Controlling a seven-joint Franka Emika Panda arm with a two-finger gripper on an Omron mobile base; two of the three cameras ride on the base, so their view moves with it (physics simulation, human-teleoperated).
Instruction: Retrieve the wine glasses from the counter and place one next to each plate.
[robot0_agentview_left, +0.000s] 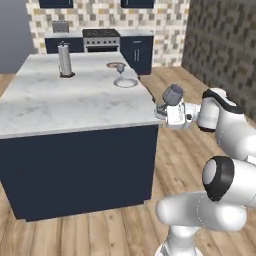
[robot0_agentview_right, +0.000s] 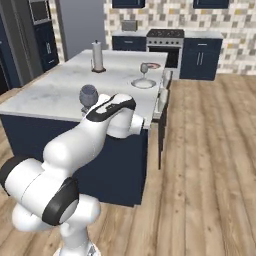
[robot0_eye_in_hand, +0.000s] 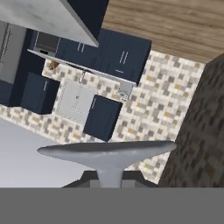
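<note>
Gripper (robot0_agentview_left: 167, 111) clamped on stem of wine glass (robot0_agentview_left: 173, 93), glass held upright-ish in air just off near right corner of island tabletop (robot0_agentview_left: 60, 100). In hand view glass foot (robot0_eye_in_hand: 107, 151) sits right up close. Farther along tabletop, second wine glass (robot0_agentview_left: 120, 68) stands by white plate (robot0_agentview_left: 125, 82), red-rimmed plate (robot0_agentview_left: 114, 65) just behind. Paper-towel roll (robot0_agentview_left: 65, 60) over on left side. Stove (robot0_agentview_left: 101, 39) way back against tiled wall.

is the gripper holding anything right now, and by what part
Yes: the gripper is shut on a wine glass, gripping it by the stem, with the bowl above the hand.
</note>
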